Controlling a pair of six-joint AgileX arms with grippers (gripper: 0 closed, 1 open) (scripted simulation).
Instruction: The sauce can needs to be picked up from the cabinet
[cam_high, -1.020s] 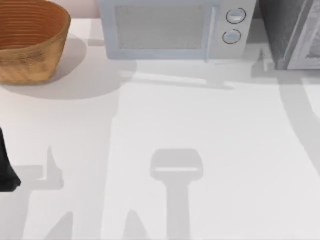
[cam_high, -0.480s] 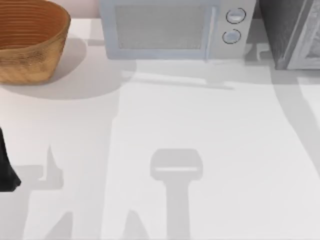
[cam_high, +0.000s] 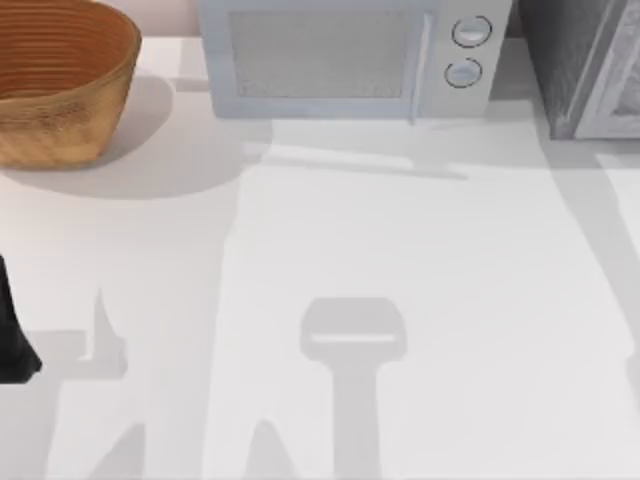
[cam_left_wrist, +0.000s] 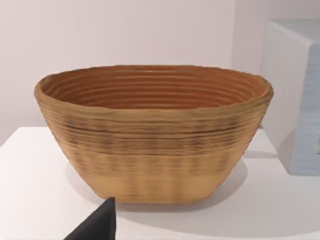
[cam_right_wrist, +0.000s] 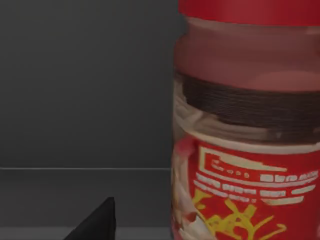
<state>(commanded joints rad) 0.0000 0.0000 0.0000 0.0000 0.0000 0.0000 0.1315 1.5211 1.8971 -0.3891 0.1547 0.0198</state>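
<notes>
Right gripper (cam_right_wrist: 97, 222) deep inside the cabinet (cam_high: 562, 70), one dark fingertip showing just beside the sauce can (cam_right_wrist: 247, 130); cannot tell whether open or closed. Best to centre on the can's straight labelled wall before closing, squeezing evenly below the red lid. Smooth glossy cylinder, upright on the dark matte shelf. Left arm (cam_high: 14, 330) parked at table's left edge, facing the ribbed woven basket (cam_left_wrist: 155, 135).

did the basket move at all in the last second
No. In the top view the basket sits at the same spot left of the microwave, same gap between them.
</notes>
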